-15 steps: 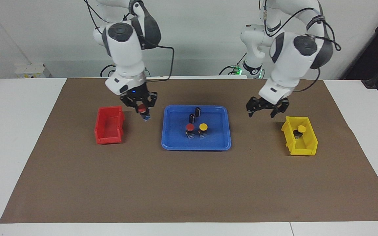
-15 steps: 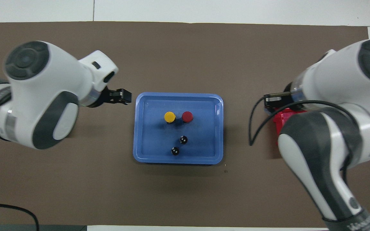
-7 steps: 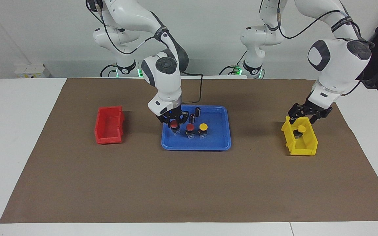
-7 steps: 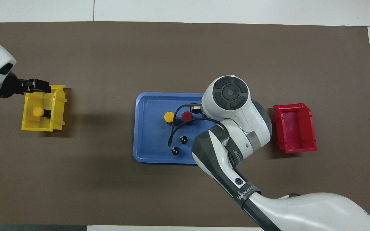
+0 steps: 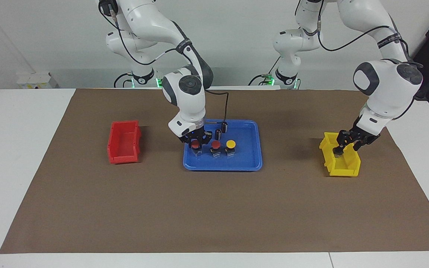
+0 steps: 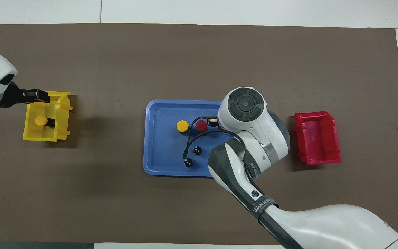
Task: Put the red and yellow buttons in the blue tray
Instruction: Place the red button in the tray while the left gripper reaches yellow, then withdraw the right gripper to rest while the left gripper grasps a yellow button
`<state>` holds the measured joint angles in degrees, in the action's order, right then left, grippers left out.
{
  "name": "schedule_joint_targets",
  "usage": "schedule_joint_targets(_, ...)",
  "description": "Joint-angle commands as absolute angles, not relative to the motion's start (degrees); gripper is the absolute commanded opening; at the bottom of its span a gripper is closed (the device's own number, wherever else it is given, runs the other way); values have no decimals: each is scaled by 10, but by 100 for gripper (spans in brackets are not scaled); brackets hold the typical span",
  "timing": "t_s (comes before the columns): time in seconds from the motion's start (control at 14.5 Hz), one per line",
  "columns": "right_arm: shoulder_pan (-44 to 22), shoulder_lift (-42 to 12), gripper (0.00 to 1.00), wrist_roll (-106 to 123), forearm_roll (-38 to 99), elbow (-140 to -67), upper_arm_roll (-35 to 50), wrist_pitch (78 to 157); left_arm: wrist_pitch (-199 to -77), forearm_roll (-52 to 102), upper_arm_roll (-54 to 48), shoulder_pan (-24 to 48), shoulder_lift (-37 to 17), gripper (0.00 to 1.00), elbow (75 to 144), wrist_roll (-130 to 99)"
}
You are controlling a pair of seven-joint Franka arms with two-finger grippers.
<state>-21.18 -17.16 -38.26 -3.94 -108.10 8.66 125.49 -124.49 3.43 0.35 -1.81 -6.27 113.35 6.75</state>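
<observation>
Near the middle of the tabletop, on the brown mat [image 5: 214, 208], sits the blue tray [image 5: 250, 160] with 4 items standing free in it: 1 red-capped button [image 5: 215, 144], 1 yellow-capped button [image 5: 231, 143] just beside it toward the left arm's end, and 2 dark capless cylinders [image 5: 221, 130] nearer the robots. Right gripper [image 5: 196, 144] is low over the tray's end toward the right arm's edge of the table, fingers opening around a second red button [image 5: 195, 143], which stands in line with the other 2 capped buttons; whether its base touches the tray floor cannot be told. From overhead the right arm's wrist hides that gripper and its button, and only the free red button [image 6: 201, 126], the yellow one [image 6: 182, 126] and the cylinders [image 6: 192, 156] show on the tray [image 6: 161, 138]. Toward the left arm's edge of the table the yellow bin [image 5: 350, 169] holds the second yellow button [image 6: 40, 120], lying on its side with its black base pointing toward the tray. Left gripper [image 5: 345, 146] is down at that bin's mouth, fingers spread and holding nothing; overhead puts it [image 6: 35, 96] at the bin's [image 6: 62, 117] rim farthest from the robots, apart from the button. Toward the right arm's edge of the table stands the red bin [image 5: 124, 143], nothing visible in it.
</observation>
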Motion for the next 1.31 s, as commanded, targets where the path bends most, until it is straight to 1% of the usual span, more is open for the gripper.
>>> schedule_joint_targets(0.0, -182, -144, 100, -389, -49, -1070, 87, 1246, -1276, 25, -3, -33, -54, 65, 1167, 74)
schedule_joint_targets(0.14, -156, -111, 100, -387, -49, -1039, 88, 1182, -1297, 25, -3, -35, -53, 65, 1188, 74)
schedule_joint_targets(0.28, -131, -74, 100, -387, -47, -988, 86, 1082, -1312, 25, -3, -35, -51, 65, 1207, 81)
schedule_joint_targets(0.41, -91, -42, 100, -354, -39, -948, 85, 1001, -1313, 25, -3, -49, -48, 65, 1212, 92)
schedule_joint_targets(0.62, -27, 3, 100, -239, -32, -938, 84, 930, -1317, 25, -2, -51, -47, 65, 1216, 92)
schedule_joint_targets(0.76, 23, 11, 100, -159, -32, -926, 83, 903, -1322, 25, -2, -53, -47, 65, 1219, 92)
schedule_joint_targets(0.89, 63, 4, 100, -88, -33, -884, 82, 856, -1332, 25, -2, -53, -48, 66, 1230, 92)
schedule_joint_targets(1.03, 111, -1, 100, -35, -33, -875, 85, 839, -1341, 25, -2, -53, -47, 66, 1241, 92)
schedule_joint_targets(1.1, 123, -1, 100, -12, -33, -883, 84, 845, -1341, 25, -2, -53, -46, 66, 1243, 92)
schedule_joint_targets(1.17, 120, 3, 100, 6, -33, -895, 66, 854, -1341, 25, -2, -53, -44, 66, 1248, 92)
schedule_joint_targets(1.24, 101, 4, 100, 10, -33, -896, 42, 857, -1341, 25, -2, -53, -41, 66, 1250, 92)
